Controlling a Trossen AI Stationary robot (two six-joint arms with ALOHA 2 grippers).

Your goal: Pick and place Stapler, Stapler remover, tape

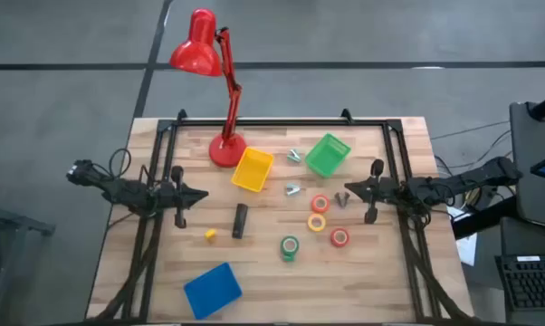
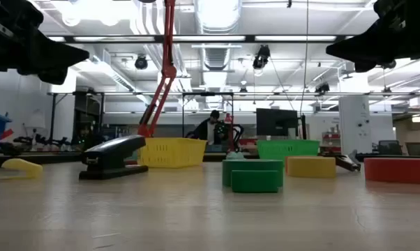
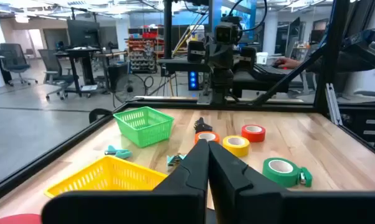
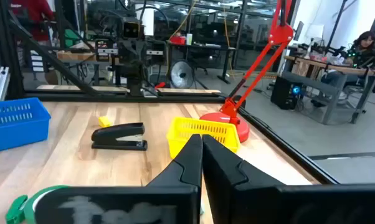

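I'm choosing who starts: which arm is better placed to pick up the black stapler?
Probably the left. In the high view the stapler lies left of the table's middle, nearer the left gripper. The right gripper sits across the table by the tape rolls.

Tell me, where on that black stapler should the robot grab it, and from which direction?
Probably from straight above, across the middle of the stapler. It lies flat on the table as a slim bar, so fingers can close on its two long sides. The space around it looks free, the small yellow block lying apart from it. The left gripper is the nearer one.
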